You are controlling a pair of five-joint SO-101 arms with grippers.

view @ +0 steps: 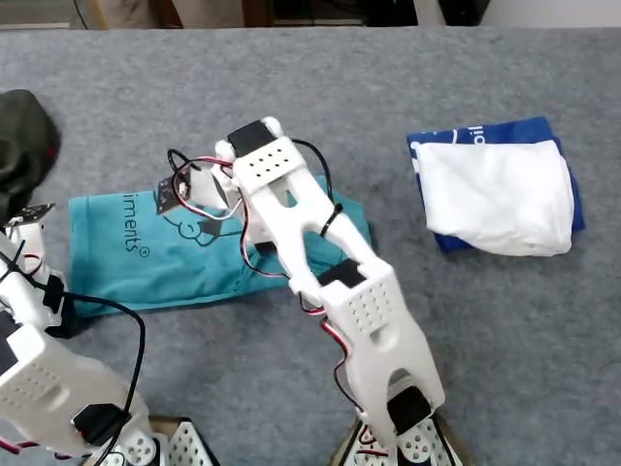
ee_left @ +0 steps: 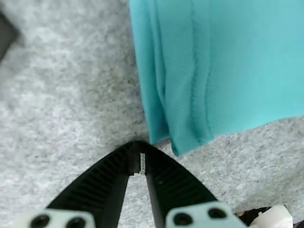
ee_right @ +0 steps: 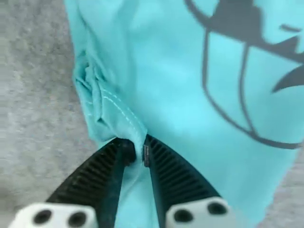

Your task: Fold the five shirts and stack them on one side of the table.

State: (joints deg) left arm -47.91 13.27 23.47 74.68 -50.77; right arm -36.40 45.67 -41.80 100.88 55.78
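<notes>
A teal shirt point(view: 146, 257) lies as a long folded strip across the left half of the grey table. My right gripper point(view: 206, 202) is over its near edge. In the right wrist view the right gripper point(ee_right: 137, 152) is shut on a bunched, stitched hem of the teal shirt point(ee_right: 190, 95). My left gripper point(view: 58, 316) sits at the strip's near left corner. In the left wrist view the left gripper point(ee_left: 141, 159) is shut with nothing in it, just off the corner of the teal shirt point(ee_left: 213, 66). A folded white shirt point(view: 495, 194) lies on a folded blue shirt point(view: 466, 134) at the right.
A dark crumpled shirt point(view: 21, 146) lies at the left edge of the table. The right arm's white links point(view: 320, 262) stretch across the teal shirt's right end. Bare grey table point(view: 505, 340) lies in front of the folded stack.
</notes>
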